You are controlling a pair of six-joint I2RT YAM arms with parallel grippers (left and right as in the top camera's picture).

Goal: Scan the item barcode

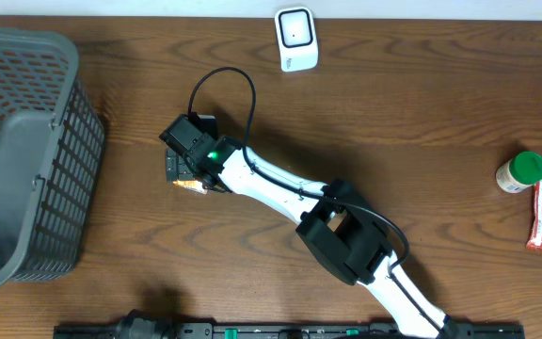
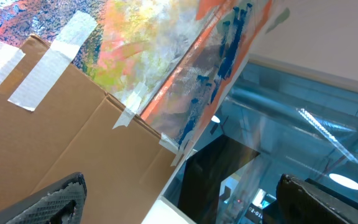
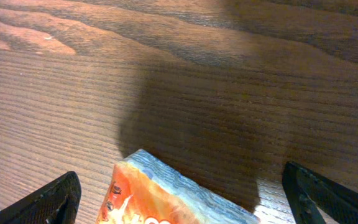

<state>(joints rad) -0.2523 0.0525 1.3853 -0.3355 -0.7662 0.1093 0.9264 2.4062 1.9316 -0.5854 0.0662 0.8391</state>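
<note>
The overhead view is evenly and softly lit and sharp across the whole frame. The wooden surface [image 1: 422, 113] shows a faint sheen and only weak, soft-edged shadows. A green lamp [image 1: 213, 155] glows brightly on the arm near centre.

The left wrist view is bright and saturated. A ceiling light [image 2: 345, 181] blooms at 4 o'clock, with pale streaks of glare above it. The left fingers [image 2: 55, 199] are blurred at 7 and 5 o'clock.

In the right wrist view a broad dark shadow covers the middle of the wood, which brightens toward 10 o'clock. The packet [image 3: 160, 199] at 6 o'clock is slightly soft, and the right fingers [image 3: 48, 202] are out of focus in the lower corners.
</note>
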